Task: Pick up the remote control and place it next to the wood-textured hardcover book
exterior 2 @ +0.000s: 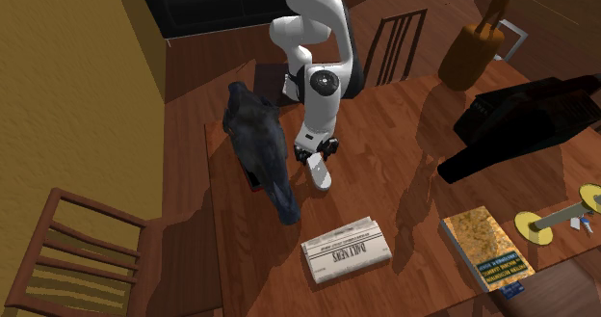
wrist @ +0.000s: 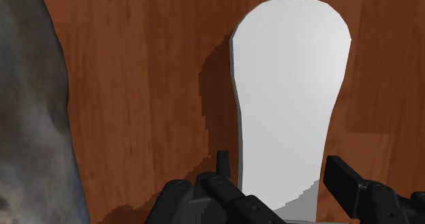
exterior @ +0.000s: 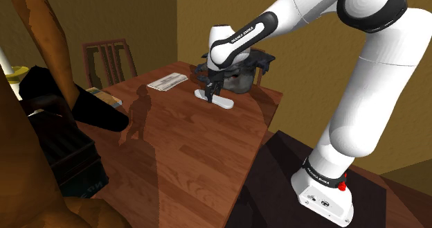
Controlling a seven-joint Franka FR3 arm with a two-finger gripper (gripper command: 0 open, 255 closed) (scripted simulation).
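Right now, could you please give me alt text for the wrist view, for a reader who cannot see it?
A plain white remote control lies flat on a reddish-brown wooden table, its narrower end inside the open black pincer, apparently not yet clasped. A mottled dark grey object sits beside it.

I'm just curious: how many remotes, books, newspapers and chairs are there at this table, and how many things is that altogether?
Remote: 1
Book: 1
Newspaper: 1
Chairs: 3
Total: 6
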